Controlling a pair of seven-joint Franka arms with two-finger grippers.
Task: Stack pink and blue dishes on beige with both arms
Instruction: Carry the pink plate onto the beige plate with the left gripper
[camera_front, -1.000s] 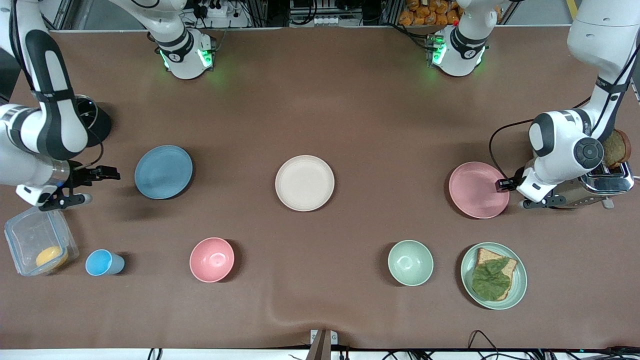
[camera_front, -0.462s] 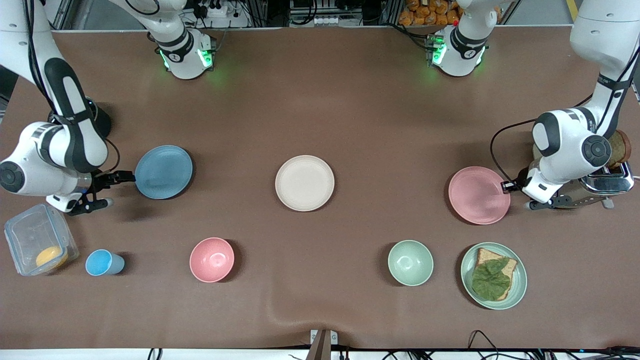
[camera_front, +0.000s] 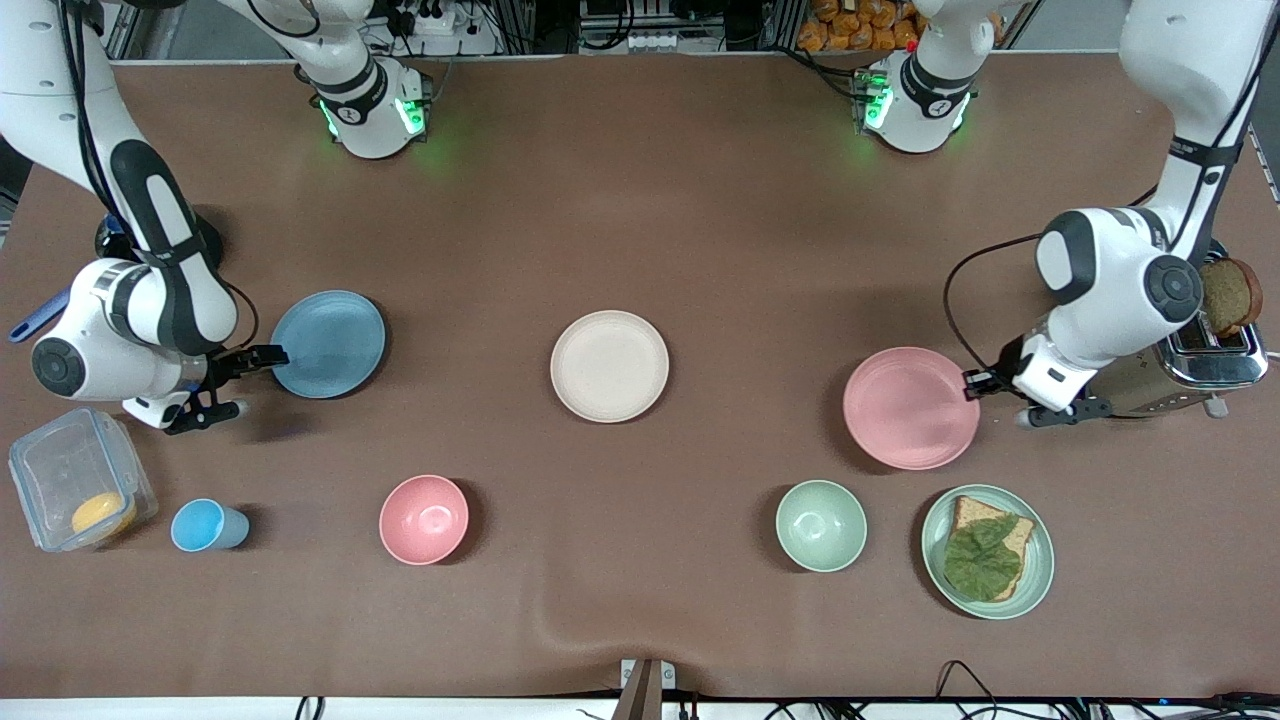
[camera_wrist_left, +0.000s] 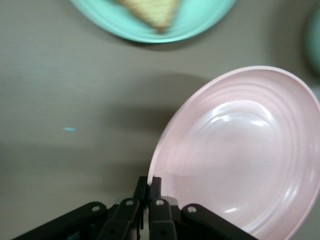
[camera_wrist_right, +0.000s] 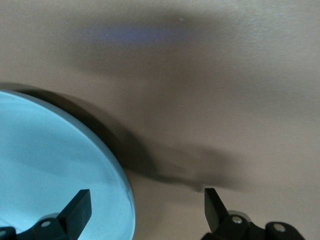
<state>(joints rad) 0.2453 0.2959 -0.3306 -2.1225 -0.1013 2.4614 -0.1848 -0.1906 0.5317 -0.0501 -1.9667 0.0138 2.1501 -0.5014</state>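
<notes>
Colours on the brown counter (camera_front: 700, 200)

The beige plate (camera_front: 609, 365) is a plain creamy colour. Toward the left arm's end from it is the pink plate (camera_front: 910, 407), pale pink with faint rings, held by the black left hand (camera_front: 975, 384). Toward the right arm's end from it is the blue plate (camera_front: 328, 343), plain light blue, with the black right hand (camera_front: 250, 380) at its rim. Nearer the front camera than the beige plate are a pink bowl (camera_front: 423, 519), a pale green bowl (camera_front: 821, 525), a bright blue cup (camera_front: 207, 526), and a pale green plate (camera_front: 1037, 560) with tan bread (camera_front: 970, 512) and dark green lettuce (camera_front: 982, 563).

four plates (camera_front: 609, 365), two bowls (camera_front: 423, 519), one cup (camera_front: 207, 526)
</notes>
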